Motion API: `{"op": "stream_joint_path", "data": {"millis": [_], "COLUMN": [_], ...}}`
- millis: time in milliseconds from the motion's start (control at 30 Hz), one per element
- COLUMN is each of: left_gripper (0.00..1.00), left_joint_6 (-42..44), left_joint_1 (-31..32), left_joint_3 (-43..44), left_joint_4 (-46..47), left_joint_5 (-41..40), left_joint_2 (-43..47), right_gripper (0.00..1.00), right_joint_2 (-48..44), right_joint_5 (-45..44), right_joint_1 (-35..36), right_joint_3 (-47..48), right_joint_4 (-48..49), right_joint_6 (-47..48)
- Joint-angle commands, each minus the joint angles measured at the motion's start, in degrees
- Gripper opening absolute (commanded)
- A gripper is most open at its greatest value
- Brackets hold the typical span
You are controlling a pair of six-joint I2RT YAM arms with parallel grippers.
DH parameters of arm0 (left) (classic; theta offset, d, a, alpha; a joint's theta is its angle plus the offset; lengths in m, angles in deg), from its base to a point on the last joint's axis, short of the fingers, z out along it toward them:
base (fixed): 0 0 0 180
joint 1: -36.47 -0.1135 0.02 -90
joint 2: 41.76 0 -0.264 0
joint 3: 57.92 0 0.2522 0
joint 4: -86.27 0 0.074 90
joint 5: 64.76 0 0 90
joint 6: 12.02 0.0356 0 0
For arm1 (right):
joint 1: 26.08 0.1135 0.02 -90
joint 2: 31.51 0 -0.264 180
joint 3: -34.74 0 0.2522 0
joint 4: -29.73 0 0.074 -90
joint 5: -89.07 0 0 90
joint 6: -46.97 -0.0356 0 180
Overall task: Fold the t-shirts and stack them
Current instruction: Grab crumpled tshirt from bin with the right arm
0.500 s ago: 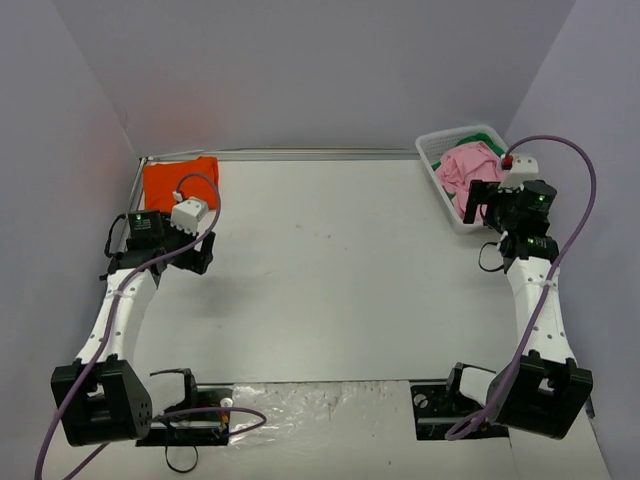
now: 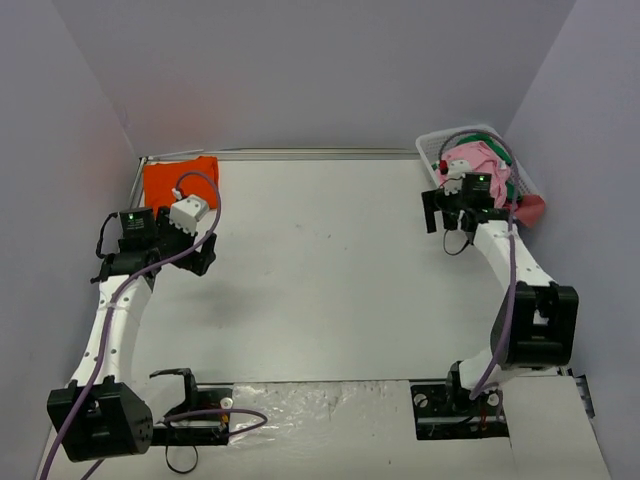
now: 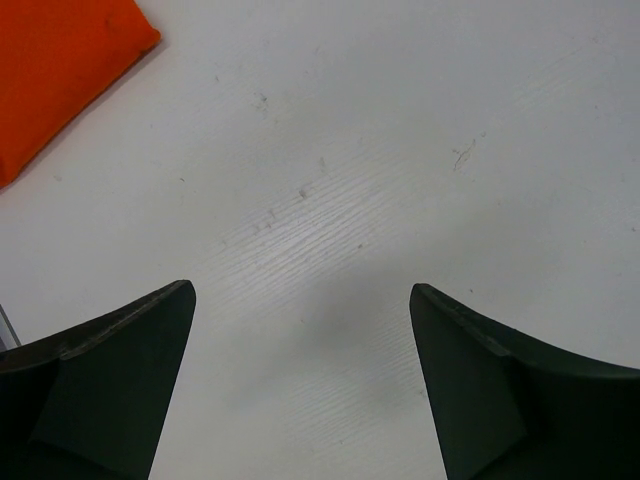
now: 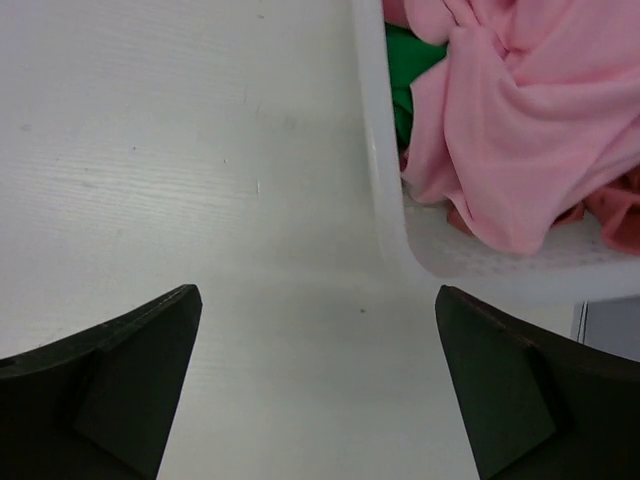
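The bright orange t-shirt (image 2: pixel 178 181) lies folded flat at the table's back left corner; a corner of it shows in the left wrist view (image 3: pixel 58 72). The light pink t-shirt (image 2: pixel 470 158) is crumpled in the white basket (image 2: pixel 431 151) at the back right, and fills the upper right of the right wrist view (image 4: pixel 520 110). My left gripper (image 2: pixel 200 257) hangs open over bare table just in front of the orange shirt (image 3: pixel 300 290), holding nothing. My right gripper (image 2: pixel 432 212) is open and empty over the table beside the basket's near left corner (image 4: pixel 318 292).
The basket's white rim (image 4: pixel 385 200) curves close past my right fingers. Under the pink shirt lie a green cloth (image 4: pixel 408 70) and a reddish cloth (image 4: pixel 615 210); a reddish cloth hangs over the basket's right side (image 2: pixel 530 208). Grey walls close the table in.
My right arm has swung from the basket's right side across to its left front corner. The left arm has barely shifted. Both grippers remain open.
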Motion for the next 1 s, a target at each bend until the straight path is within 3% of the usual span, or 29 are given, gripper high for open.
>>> {"op": "stream_joint_path", "data": {"millis": [0, 267, 700, 767, 800, 833, 867, 967], "left_gripper": [0.88, 0.89, 0.89, 0.89, 0.89, 0.89, 0.89, 0.89], "left_joint_6": [2.1, 2.3, 2.2, 2.3, 2.3, 2.3, 2.3, 2.4], "left_joint_1": [-0.3, -0.6, -0.5, -0.5, -0.6, -0.6, -0.6, -0.6], "left_joint_3": [1.2, 0.9, 1.2, 1.1, 1.1, 1.1, 1.2, 1.3], "left_joint_4": [-1.0, -0.8, -0.9, -0.8, -0.9, -0.8, -1.0, -1.2], "left_joint_5": [1.8, 0.9, -0.8, -1.4, -1.6, -1.7, -1.7, -1.8], "left_joint_2": [1.1, 1.8, -2.7, -3.0, -3.2, -3.5, -3.7, -4.2], "right_gripper": [1.00, 1.00, 0.98, 0.79, 0.36, 0.08, 0.00, 0.00], "right_joint_2": [8.1, 21.9, 47.7, 51.2, 54.3, 55.6, 56.6, 54.9], "right_joint_5": [-13.7, -18.4, -25.6, -26.8, -27.4, -29.2, -29.8, -27.1], "right_joint_1": [4.2, 2.8, 0.0, -0.1, 0.0, -0.1, -0.1, -0.2], "right_joint_3": [7.2, 27.1, 50.2, 53.3, 56.2, 57.1, 57.8, 55.8], "right_joint_4": [1.3, 5.2, 5.4, 4.5, 2.4, 2.1, 1.6, 1.6], "right_joint_6": [2.2, 0.7, -1.2, -1.6, -1.8, -2.3, -2.7, -3.8]}}
